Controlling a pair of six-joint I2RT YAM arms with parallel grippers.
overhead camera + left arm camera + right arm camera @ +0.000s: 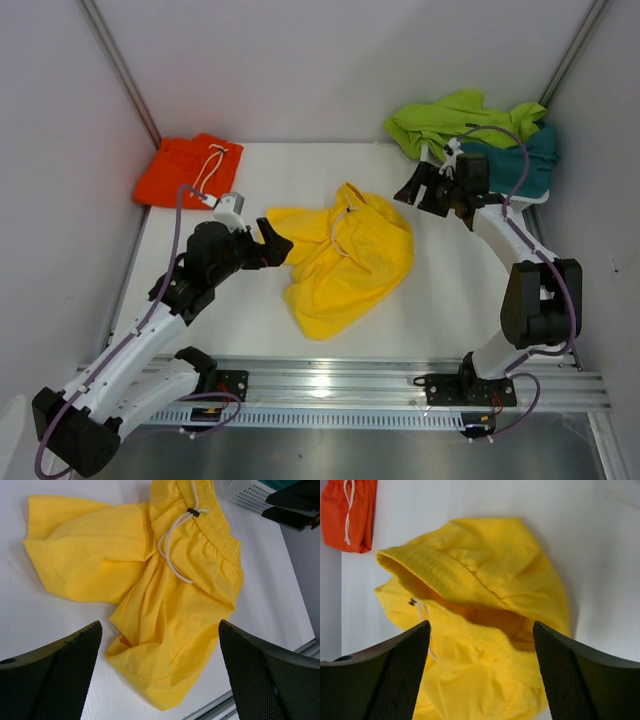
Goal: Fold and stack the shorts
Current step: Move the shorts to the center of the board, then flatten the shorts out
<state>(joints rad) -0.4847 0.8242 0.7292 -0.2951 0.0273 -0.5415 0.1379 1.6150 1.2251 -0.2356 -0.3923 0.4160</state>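
**Yellow shorts** (345,255): centre of the worktop (250,330). Crumpled and unfolded, with the waistband and white drawstring toward the top of the frame and one leg reaching left.

**Orange shorts** (188,170): upper left of the overhead frame. They look folded, and I judge them the start of the stack.

**Lime green shorts** (455,118), **teal shorts** (520,160): upper right, heaped together, not yet folded.

**Left end effector** (275,243): jaws spread wide and empty, just beside the left edge of the yellow cloth.

**Right end effector** (420,190): jaws wide, gripping nothing, off the upper right of the yellow pair.

**Step in hand (judgement):** laying out the yellow pair ahead of folding. The next move calls for pinching the waistband or hem corners and drawing the cloth flat without bunching it.

**View notes:**
- The left wrist view shows the drawstring toggle and the white mesh basket (245,492) plainly.
- The right wrist view alone shows the waistband gaping open.
- Only the overhead view shows the green pair.
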